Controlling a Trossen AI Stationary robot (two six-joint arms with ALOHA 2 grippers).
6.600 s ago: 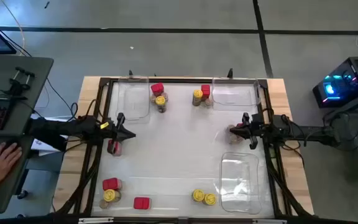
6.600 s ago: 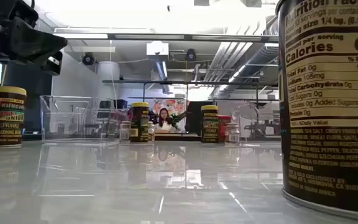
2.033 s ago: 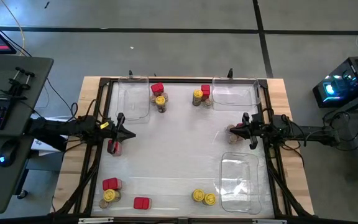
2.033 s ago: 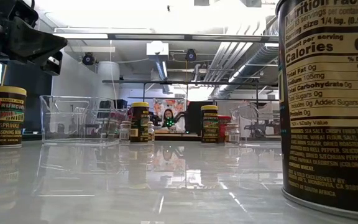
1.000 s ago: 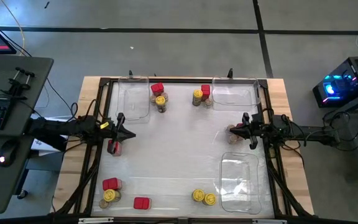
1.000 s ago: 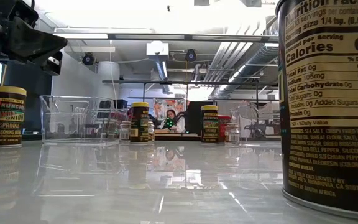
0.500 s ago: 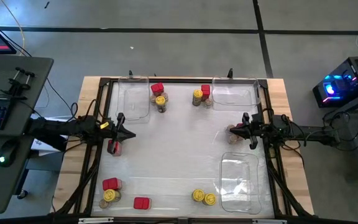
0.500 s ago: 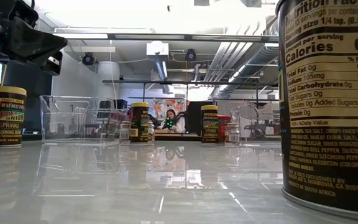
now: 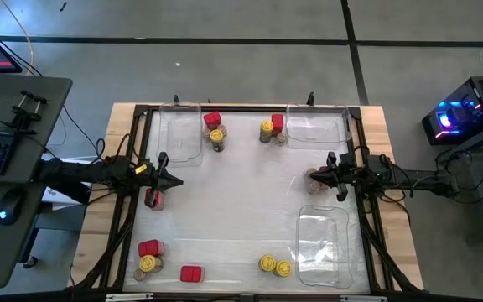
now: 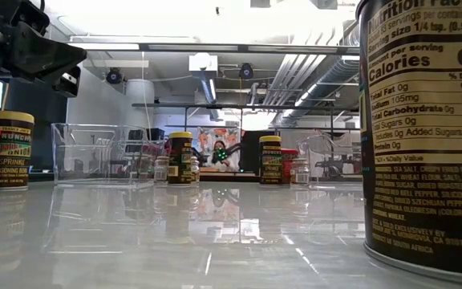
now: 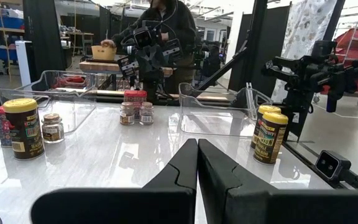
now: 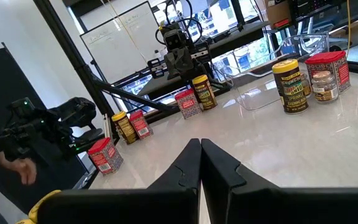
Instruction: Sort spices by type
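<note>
Two dark arms, black wedge-shaped fingers [image 11: 173, 174]

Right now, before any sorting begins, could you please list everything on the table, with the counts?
clear plastic trays: three, transparent, two far corners and near right corner
yellow-lidded round jars: five, near and far edges
red square-topped boxes: six, one beside the left hand
small brown-lidded round jars: count unclear, standing among the others
white table: one
left hand: shut, empty, left edge
right hand: shut, empty, right edge
</note>
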